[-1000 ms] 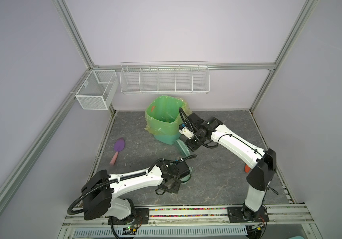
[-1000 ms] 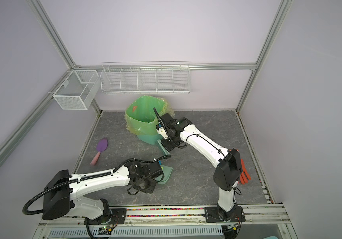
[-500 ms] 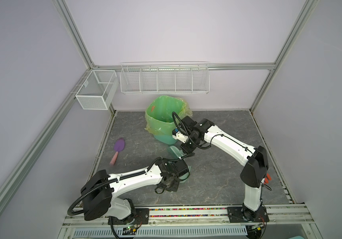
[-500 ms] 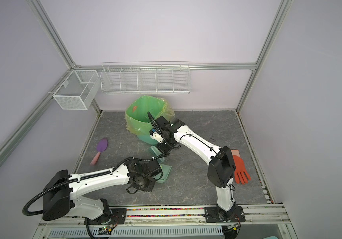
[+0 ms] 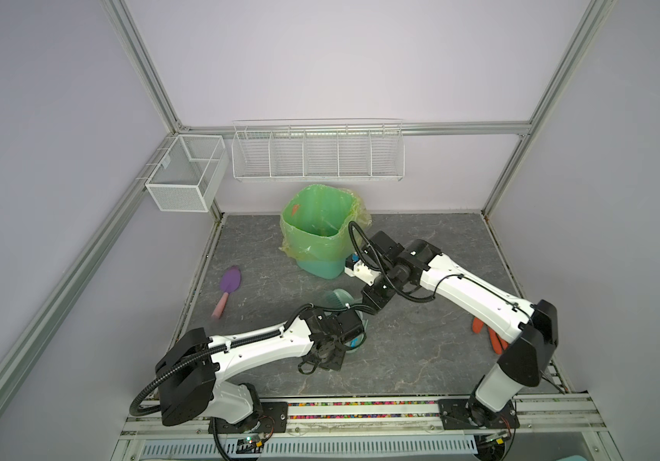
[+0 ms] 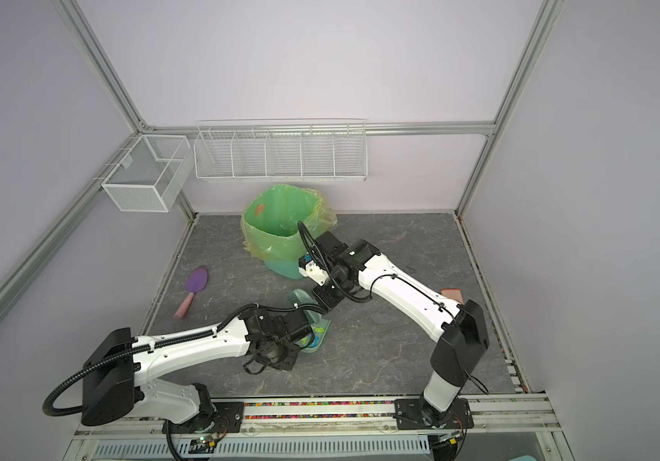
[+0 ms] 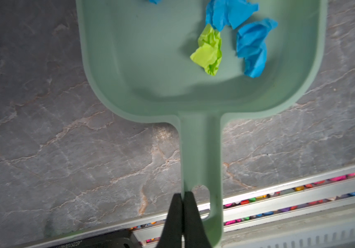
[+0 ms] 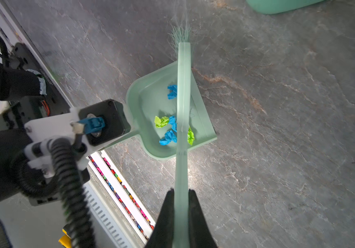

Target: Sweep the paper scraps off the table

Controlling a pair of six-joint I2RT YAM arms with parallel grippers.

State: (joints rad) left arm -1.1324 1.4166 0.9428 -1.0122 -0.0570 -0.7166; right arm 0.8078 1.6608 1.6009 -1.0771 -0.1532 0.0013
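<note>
Several blue and lime paper scraps (image 7: 209,50) lie inside a mint-green dustpan (image 7: 150,64) that rests on the grey veined table (image 7: 64,150). My left gripper (image 7: 182,194) is shut on the rim of the dustpan handle, at its hanging hole. My right gripper (image 8: 181,191) is shut on the flat handle of a mint-green brush (image 8: 183,107). The brush crosses above the dustpan (image 8: 144,101) and the scraps (image 8: 168,137), and its bristles (image 8: 180,34) stick out past the pan. In both top views the brush (image 5: 338,299) (image 6: 300,299) sits just behind the dustpan (image 5: 357,342) (image 6: 318,333).
A bin with a green liner (image 5: 320,231) stands at the back of the table. A purple and pink scoop (image 5: 229,287) lies at the left, an orange glove (image 5: 492,335) at the right under my right arm. Wire baskets (image 5: 316,155) hang on the walls. The front rail (image 5: 360,409) holds coloured bits.
My right gripper has brought the brush from beside the bin forward to the dustpan. The right elbow swung left, then back right over the glove. The left arm and dustpan stayed put.
</note>
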